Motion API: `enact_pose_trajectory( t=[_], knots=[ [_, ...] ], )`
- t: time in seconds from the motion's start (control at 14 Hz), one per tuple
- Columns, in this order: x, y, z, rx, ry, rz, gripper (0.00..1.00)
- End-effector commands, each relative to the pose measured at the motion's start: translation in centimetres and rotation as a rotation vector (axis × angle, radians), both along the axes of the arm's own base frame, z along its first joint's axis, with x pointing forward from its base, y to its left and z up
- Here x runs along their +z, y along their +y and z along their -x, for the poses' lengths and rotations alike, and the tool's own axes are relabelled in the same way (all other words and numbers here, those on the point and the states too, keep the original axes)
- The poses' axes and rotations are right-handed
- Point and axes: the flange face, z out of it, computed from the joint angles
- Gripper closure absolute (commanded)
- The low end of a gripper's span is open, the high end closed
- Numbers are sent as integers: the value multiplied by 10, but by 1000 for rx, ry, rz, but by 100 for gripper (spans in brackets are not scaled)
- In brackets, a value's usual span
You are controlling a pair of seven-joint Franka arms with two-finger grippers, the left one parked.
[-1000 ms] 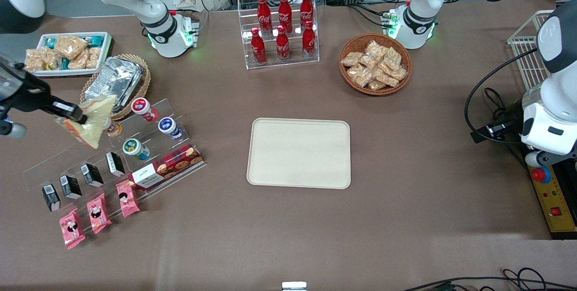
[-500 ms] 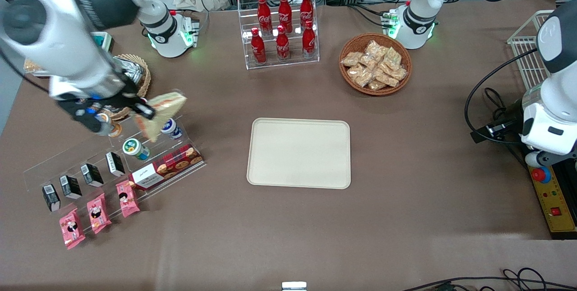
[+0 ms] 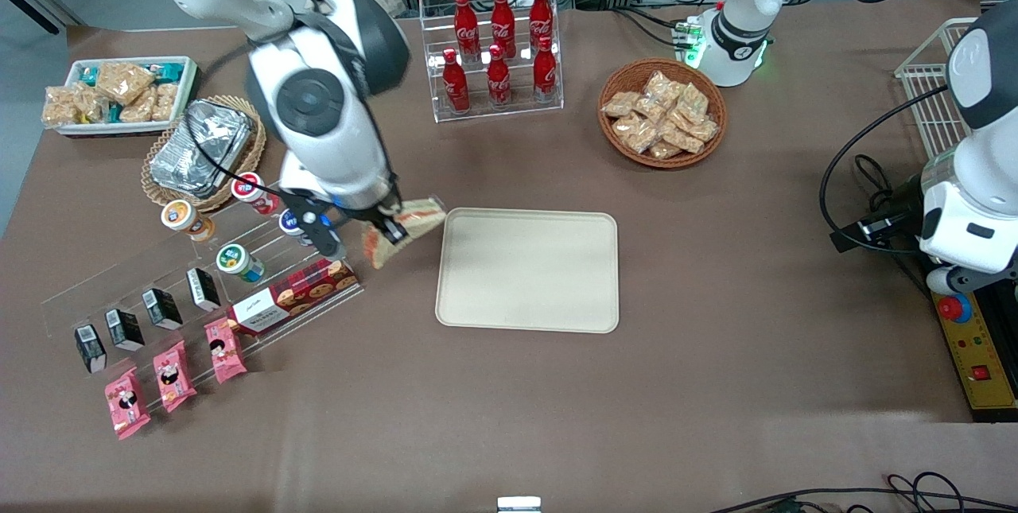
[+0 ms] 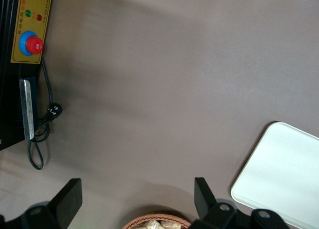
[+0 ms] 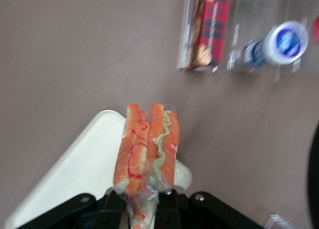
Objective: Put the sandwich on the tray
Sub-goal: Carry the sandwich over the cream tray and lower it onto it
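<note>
**A:** Where is the sandwich [image 3: 400, 231]?

**B:** In the air, clamped in the pincer [image 3: 385, 231] of the working arm. It hangs above the brown counter [image 3: 509, 402] right at the edge of the tray [image 3: 528, 270] that faces the working arm's end. In the front view one tip of the wedge reaches about to the tray's rim; the rest is over bare counter.

**A:** How far open is the pincer?

**B:** Closed down onto the wrapped wedge. In the right wrist view the black fingers [image 5: 172, 204] pinch the narrow end of the sandwich [image 5: 147, 157], with the crumpled clear wrap bunched between them.

**A:** Which way does it point?

**B:** Its long axis runs straight out from the pincer [image 5: 144, 201]. The cut edge faces the wrist camera, showing orange-red strips with a green layer between pale bread. From the front the wedge lies tilted: one end up near the tray's corner, the other slanting down toward the red plaid cookie box [image 3: 294, 294].

**A:** Is it touching the tray?

**B:** No, it is held well above it. In the wrist view a rounded corner of the tray [image 5: 75, 174] shows underneath the sandwich.

**A:** What sits nearby?

**B:** The clear stand with round-lidded cups, one blue-lidded [image 5: 284, 42], beside the cookie box [image 5: 209, 25].
</note>
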Motion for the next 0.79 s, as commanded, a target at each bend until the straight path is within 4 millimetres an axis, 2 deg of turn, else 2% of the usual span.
enact_pose_trajectory(
  t=[0.0, 0.29, 0.5, 0.71],
  knots=[
    [-39, 35, -21, -150, -66, -27, 96],
    [-101, 76, -27, -265, -108, -69, 95],
    [-132, 109, -37, -348, -145, -100, 95],
    [-157, 118, -38, -368, -169, -127, 95]
  ],
)
